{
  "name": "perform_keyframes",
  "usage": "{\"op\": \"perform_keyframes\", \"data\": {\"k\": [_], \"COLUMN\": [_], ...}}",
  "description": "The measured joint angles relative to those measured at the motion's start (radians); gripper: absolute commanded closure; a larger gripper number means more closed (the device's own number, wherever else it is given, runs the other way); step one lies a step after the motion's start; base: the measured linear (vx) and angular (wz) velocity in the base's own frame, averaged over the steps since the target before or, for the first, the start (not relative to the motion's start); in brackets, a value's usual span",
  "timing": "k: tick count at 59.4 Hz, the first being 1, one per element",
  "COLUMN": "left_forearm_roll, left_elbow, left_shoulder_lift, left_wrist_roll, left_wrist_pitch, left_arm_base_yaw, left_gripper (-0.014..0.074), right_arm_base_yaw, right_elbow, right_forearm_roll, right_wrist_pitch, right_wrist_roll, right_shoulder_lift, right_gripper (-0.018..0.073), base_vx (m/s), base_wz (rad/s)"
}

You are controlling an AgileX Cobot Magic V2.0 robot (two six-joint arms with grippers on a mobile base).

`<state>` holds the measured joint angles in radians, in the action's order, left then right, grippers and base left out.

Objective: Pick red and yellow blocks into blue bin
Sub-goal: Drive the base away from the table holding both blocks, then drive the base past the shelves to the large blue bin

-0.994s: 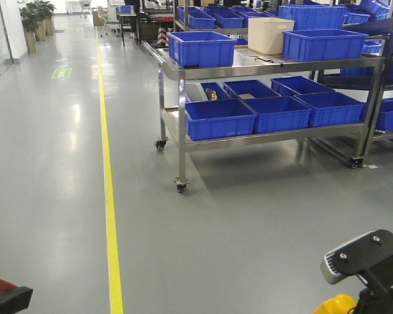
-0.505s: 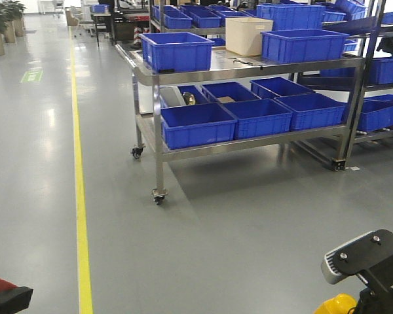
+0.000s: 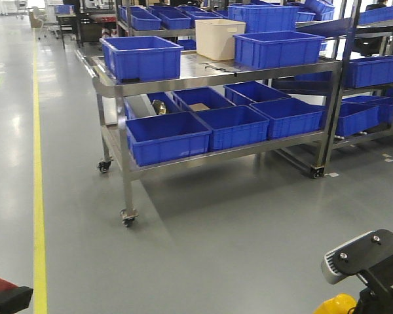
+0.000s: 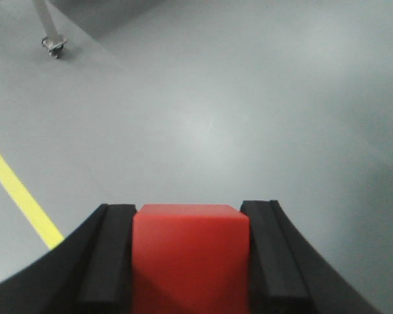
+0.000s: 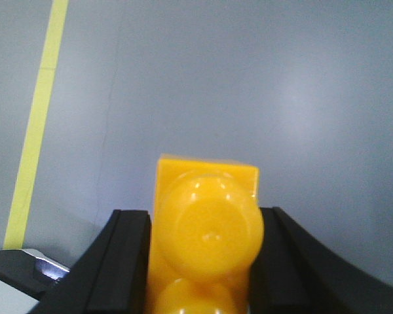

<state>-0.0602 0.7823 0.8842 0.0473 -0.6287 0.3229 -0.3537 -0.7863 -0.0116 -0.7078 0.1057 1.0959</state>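
Front view: the left gripper [image 3: 6, 299] and right gripper [image 3: 365, 297] are cut off at the bottom corners, over bare floor [image 3: 236, 229] near a steel cart [image 3: 128, 85]. Left wrist view: closed fingers [image 4: 111, 255] clamp the red cube [image 4: 190, 255], whose lower part is out of frame. Right wrist view: closed fingers clamp the yellow brick [image 5: 206, 229], with its long axis along the fingers and its studs facing the camera.

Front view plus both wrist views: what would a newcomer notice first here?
The steel cart loaded with blue tubs fills the upper front view. Close up, the left gripper is shut on a red cube and the right gripper on a yellow studded brick.
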Motion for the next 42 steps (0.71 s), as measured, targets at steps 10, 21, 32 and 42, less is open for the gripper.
{"op": "perform_keyframes", "data": {"k": [10, 21, 32, 42], "left_forearm_roll": [0.0, 0.0, 0.0, 0.0], "left_elbow": [0.0, 0.0, 0.0, 0.0], "left_shoulder_lift": [0.0, 0.0, 0.0, 0.0], "left_wrist_roll": [0.0, 0.0, 0.0, 0.0], "left_wrist_pitch": [0.0, 0.0, 0.0, 0.0], "left_arm_base_yaw": [0.0, 0.0, 0.0, 0.0], "left_gripper": [0.0357, 0.0357, 0.0357, 0.0357], "right_arm_base_yaw": [0.0, 0.0, 0.0, 0.0], "right_elbow": [0.0, 0.0, 0.0, 0.0], "right_forearm_roll": [0.0, 0.0, 0.0, 0.0], "right_wrist_pitch": [0.0, 0.0, 0.0, 0.001], "right_wrist_roll": [0.0, 0.0, 0.0, 0.0], "right_shoulder_lift": [0.0, 0.0, 0.0, 0.0], "right_gripper": [0.0246, 0.0246, 0.0246, 0.0246], "base_vx": [0.42, 0.42, 0.43, 0.42], "base_wz": [-0.18, -0.24, -0.29, -0.33]}}
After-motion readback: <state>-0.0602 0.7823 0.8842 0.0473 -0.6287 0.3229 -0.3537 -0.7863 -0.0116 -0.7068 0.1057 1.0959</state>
